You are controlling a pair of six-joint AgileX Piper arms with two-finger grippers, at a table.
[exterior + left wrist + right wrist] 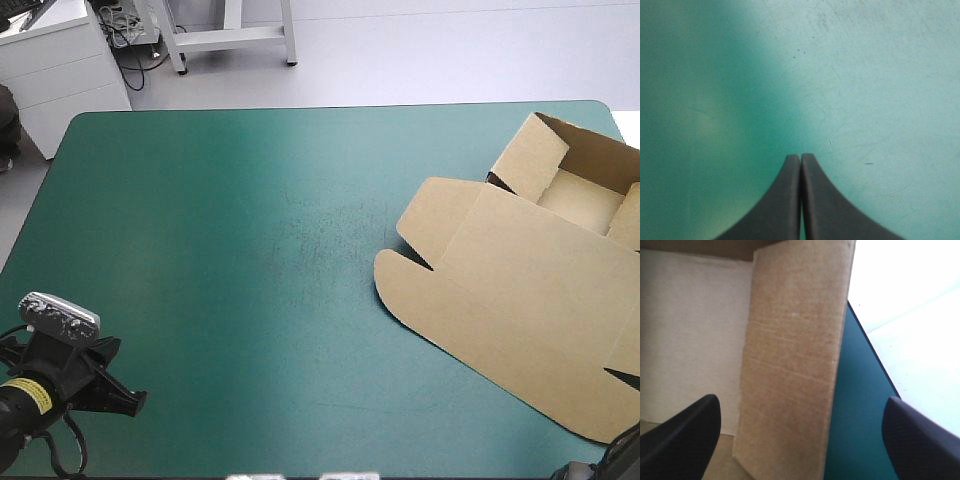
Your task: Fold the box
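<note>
The box (530, 290) lies on the right part of the surface (230, 240). It is half made. The tray (585, 195) at the box's far end has walls standing up. The lid (520, 300) lies flat and reaches from the tray toward the robot. So the box's long way runs on a slant, from its far tray end to its near lid end.

The right gripper (801, 400) is right at the box. Its fingers (685, 435) are wide apart and hold nothing. One standing wall (795, 340) of the box is straight ahead, in the gap between them. One finger is on the inside of that wall, over pale board. The other is on the outside of the wall, over the teal-green cover. I cannot tell if either finger touches the wall.

The left gripper (800, 156) is well apart from the box, far off to the left of the lid end. Its fingers (780, 205) are pressed together with nothing in them, over bare cover.

So the right arm is much the nearer one. I think the next move is its job. The wall runs straight away from the gripper, so the fingers sit on both sides of it and could pinch it.
</note>
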